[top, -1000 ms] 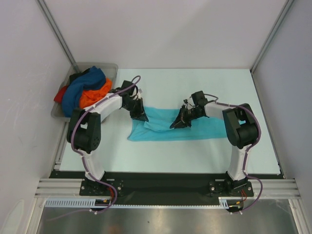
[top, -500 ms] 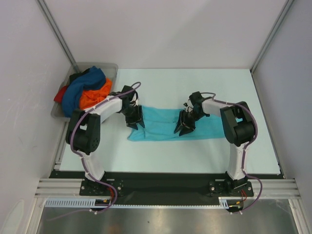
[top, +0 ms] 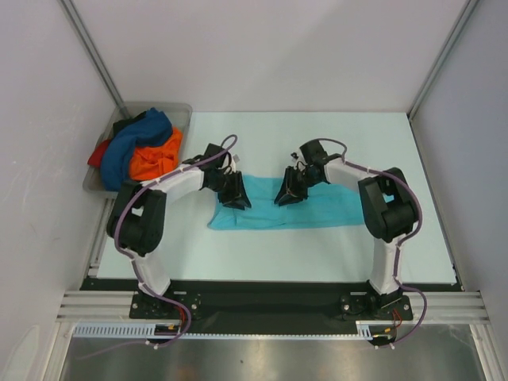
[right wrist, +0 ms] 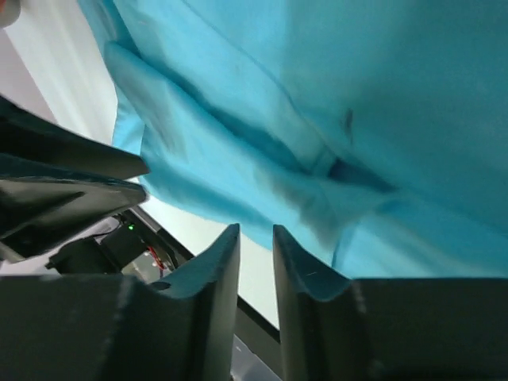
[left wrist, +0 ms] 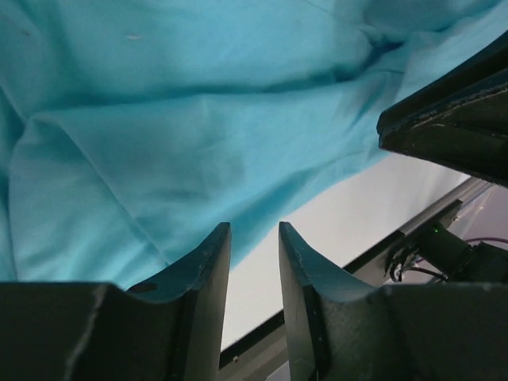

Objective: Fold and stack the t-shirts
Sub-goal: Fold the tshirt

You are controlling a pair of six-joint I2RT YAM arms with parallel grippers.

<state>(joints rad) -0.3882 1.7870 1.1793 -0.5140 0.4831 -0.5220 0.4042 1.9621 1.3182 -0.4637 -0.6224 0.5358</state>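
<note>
The turquoise t-shirt point(top: 262, 213) lay across the middle of the table point(top: 317, 135) as a long left-to-right band, apparently already folded lengthwise. You had the left gripper point(top: 236, 196) low over its left part and the right gripper point(top: 286, 194) near its middle. Each one's jaws stood only a narrow slit apart, with no cloth between them, probably poised to pinch for the next fold. The other shirts point(top: 143, 151) sat heaped in the grey tray point(top: 178, 111) at the far left.

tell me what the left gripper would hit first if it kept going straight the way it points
Most likely the turquoise t-shirt: its cloth fills the left wrist view right beyond the left gripper. How far off is unclear.
</note>
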